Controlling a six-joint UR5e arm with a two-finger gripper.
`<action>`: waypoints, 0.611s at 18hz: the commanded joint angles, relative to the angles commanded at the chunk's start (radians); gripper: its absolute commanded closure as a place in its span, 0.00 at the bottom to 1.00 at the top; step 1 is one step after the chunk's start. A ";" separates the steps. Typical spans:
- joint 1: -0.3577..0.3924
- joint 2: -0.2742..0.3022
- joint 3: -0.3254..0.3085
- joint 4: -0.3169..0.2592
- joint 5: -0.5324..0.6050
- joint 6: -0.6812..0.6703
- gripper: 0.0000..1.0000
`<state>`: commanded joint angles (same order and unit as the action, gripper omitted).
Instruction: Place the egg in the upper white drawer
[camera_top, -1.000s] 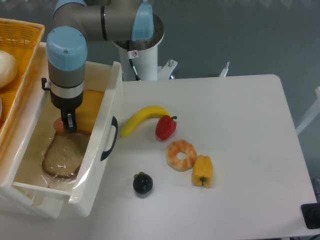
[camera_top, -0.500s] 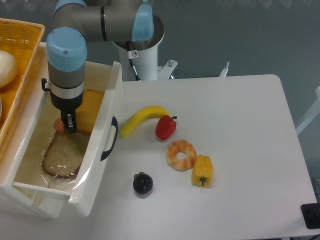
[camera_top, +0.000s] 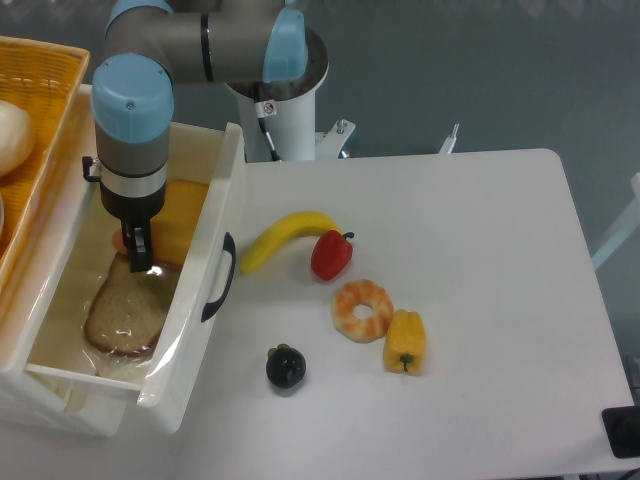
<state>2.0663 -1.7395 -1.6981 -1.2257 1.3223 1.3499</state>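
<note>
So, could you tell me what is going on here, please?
The robot arm has its gripper lowered inside the upper white drawer, right at the egg, which sits by a slice of bread. Whether the fingers grip it is unclear. A banana and red pepper lie on the table.

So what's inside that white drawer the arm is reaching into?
The upper white drawer holds a slice of bread, an orange-yellow slab and the egg, mostly hidden behind the gripper. Whether the gripper holds it is hidden.
</note>
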 joint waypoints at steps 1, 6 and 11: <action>0.000 0.000 0.002 0.000 0.000 0.000 0.08; 0.000 0.003 0.006 0.003 -0.002 0.002 0.01; 0.003 0.009 0.012 0.006 -0.002 -0.005 0.00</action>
<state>2.0693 -1.7303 -1.6859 -1.2195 1.3208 1.3453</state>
